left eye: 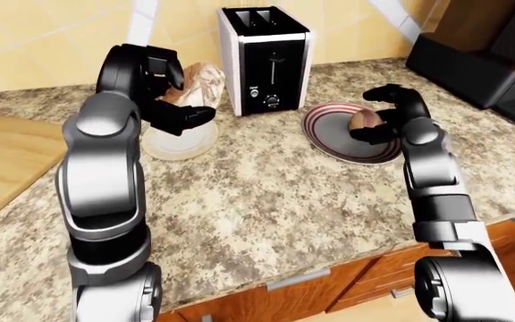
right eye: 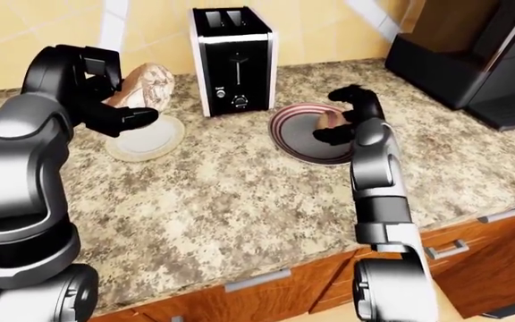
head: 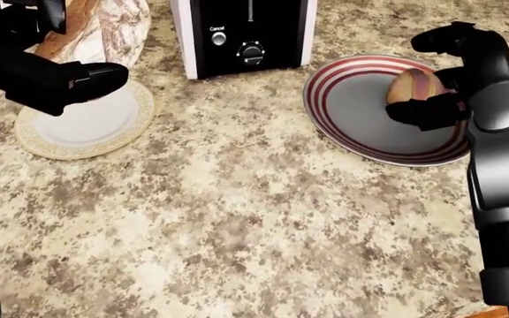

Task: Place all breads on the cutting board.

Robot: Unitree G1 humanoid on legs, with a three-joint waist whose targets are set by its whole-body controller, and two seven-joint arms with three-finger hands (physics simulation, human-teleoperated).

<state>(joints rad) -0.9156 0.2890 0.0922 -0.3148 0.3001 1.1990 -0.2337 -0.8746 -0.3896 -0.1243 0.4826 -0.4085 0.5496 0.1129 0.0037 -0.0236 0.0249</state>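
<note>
A long crusty bread loaf (left eye: pixel 202 82) is in my left hand (left eye: pixel 186 97), whose fingers close round it, holding it just above a white plate (head: pixel 86 126). A small round bun (head: pixel 411 85) lies on a red-striped plate (head: pixel 351 106) at the right. My right hand (head: pixel 409 79) stands about the bun, one finger below it touching and the upper fingers arched above it, apart. The wooden cutting board (left eye: pixel 7 157) lies at the far left of the left-eye view, bare.
A black and white toaster (left eye: pixel 264 60) stands between the two plates, near the top. A black appliance (left eye: pixel 481 60) sits at the top right. The granite counter edge and wooden drawers (left eye: pixel 365 275) run along the bottom.
</note>
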